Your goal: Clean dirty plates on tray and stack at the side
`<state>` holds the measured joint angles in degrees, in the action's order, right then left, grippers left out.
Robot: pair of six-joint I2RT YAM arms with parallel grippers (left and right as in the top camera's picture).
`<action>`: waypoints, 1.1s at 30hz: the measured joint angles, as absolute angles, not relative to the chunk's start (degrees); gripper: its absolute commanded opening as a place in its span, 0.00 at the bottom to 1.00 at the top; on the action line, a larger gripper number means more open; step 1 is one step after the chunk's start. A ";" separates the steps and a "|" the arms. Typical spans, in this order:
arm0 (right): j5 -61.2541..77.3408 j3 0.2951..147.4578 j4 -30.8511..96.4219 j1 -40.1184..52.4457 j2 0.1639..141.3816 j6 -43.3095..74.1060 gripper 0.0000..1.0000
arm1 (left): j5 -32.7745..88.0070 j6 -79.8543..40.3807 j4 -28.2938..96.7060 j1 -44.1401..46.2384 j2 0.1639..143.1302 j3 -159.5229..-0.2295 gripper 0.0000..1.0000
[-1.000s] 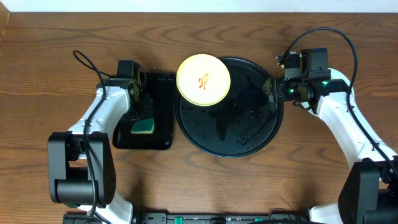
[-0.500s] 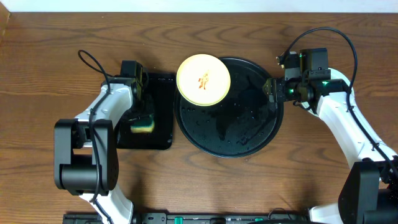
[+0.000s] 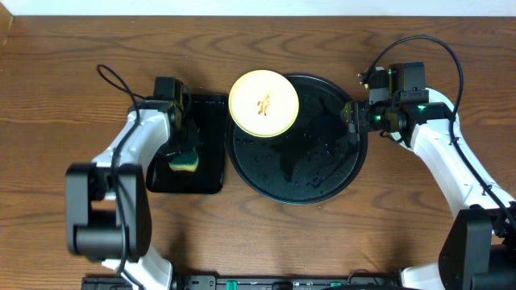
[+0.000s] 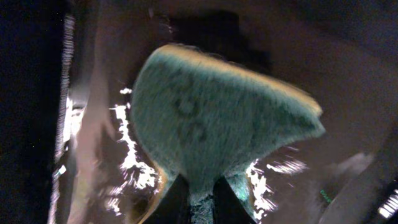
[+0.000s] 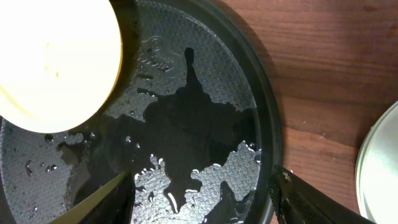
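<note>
A pale yellow plate (image 3: 264, 104) with an orange-red smear rests on the upper left rim of the round black tray (image 3: 322, 173); the right wrist view shows the plate (image 5: 56, 62) at top left. The tray floor (image 5: 205, 124) is wet. My left gripper (image 3: 186, 147) is over the rectangular black tray and is shut on a green and yellow sponge (image 3: 185, 163). In the left wrist view the sponge (image 4: 217, 118) is in the middle of the frame, pinched at its near edge by the gripper (image 4: 200, 190). My right gripper (image 3: 353, 121) is open, straddling the tray's right rim (image 5: 273, 143).
The small rectangular black tray (image 3: 211, 145) sits left of the round tray and holds water. In the right wrist view, the edge of a pale round plate (image 5: 379, 168) lies on the wood to the right of the tray. Brown tabletop (image 3: 48, 97) surrounds everything.
The left gripper has closed on the sponge in the rectangular tray, and its arm has shifted slightly. The right arm and the yellow plate have not moved.
</note>
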<state>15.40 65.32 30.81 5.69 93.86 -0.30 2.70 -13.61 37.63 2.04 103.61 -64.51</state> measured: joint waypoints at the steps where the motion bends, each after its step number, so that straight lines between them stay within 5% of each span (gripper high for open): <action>1: 15.40 65.32 30.81 5.69 93.86 -0.30 0.68 | 2.81 -13.76 37.67 2.04 102.08 -64.23 0.07; 14: 16.29 65.32 28.01 7.99 93.89 -0.23 0.70 | 3.51 -15.66 38.20 2.04 98.48 -64.16 0.07; 33: 23.79 65.93 2.55 14.28 113.21 12.56 0.70 | 4.86 -16.34 38.37 2.04 98.56 -64.16 0.07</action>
